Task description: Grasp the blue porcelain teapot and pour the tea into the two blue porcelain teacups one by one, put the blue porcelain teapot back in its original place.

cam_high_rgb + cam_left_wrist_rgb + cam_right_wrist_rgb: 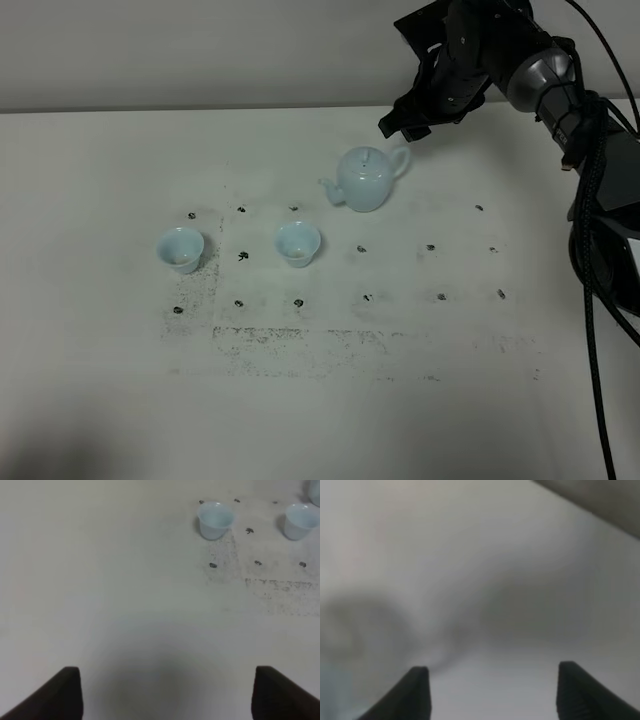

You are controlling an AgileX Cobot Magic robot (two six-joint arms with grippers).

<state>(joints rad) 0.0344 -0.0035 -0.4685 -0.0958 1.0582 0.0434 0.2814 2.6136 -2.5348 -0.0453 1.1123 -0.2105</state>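
On the white tabletop, the black right hand, half open and empty, hovers upper right, just above the round pale blue porcelain teapot. It should descend squarely around the loop handle. Two small pale blue teacups sit centre-left.

round pale blue porcelain teapot and two small pale blue porcelain teacups: glossy, smooth. flat white tabletop: matt.
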